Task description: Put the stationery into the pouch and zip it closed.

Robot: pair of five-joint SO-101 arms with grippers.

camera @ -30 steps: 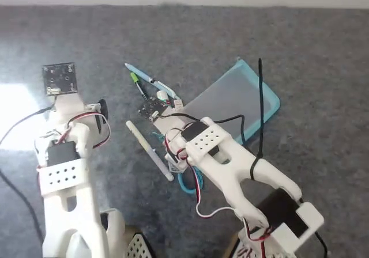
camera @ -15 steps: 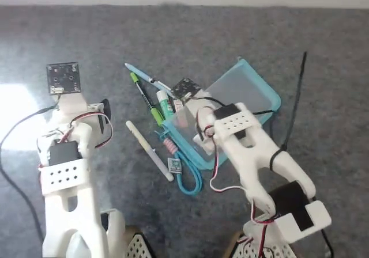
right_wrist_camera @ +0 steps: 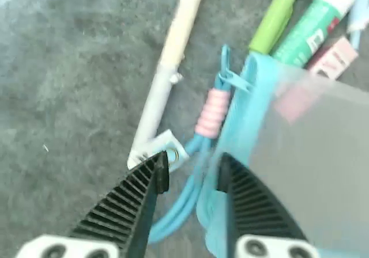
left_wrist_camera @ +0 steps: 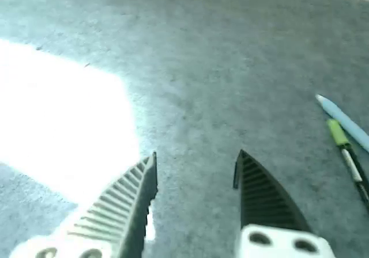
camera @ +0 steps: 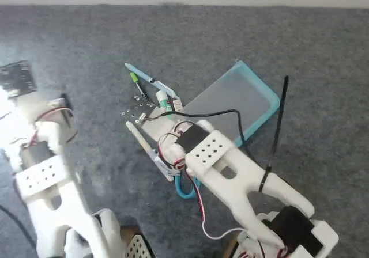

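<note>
The turquoise, clear-fronted pouch (camera: 233,99) lies at mid-table, also seen in the right wrist view (right_wrist_camera: 300,154). At its open end lie a blue pen (camera: 140,75), a green pen (right_wrist_camera: 274,22), a glue stick (right_wrist_camera: 314,16) and a pink eraser (right_wrist_camera: 337,53). A white pen (camera: 144,140) lies beside them. My right gripper (right_wrist_camera: 191,157) hangs open just above the pouch's blue cord (right_wrist_camera: 184,200), by its pink bead (right_wrist_camera: 210,111). Far to the left, my left gripper (left_wrist_camera: 196,157) is open over bare carpet.
Grey carpet (camera: 300,39) covers the table. A bright patch of light (left_wrist_camera: 57,108) falls on it at the left. The right arm (camera: 230,171) hides the pouch's near corner. The left arm (camera: 40,160) stands at the left edge.
The right arm swung right over the pouch, then back left and low over the white pen and cord. The left arm has shifted left toward the light patch.
</note>
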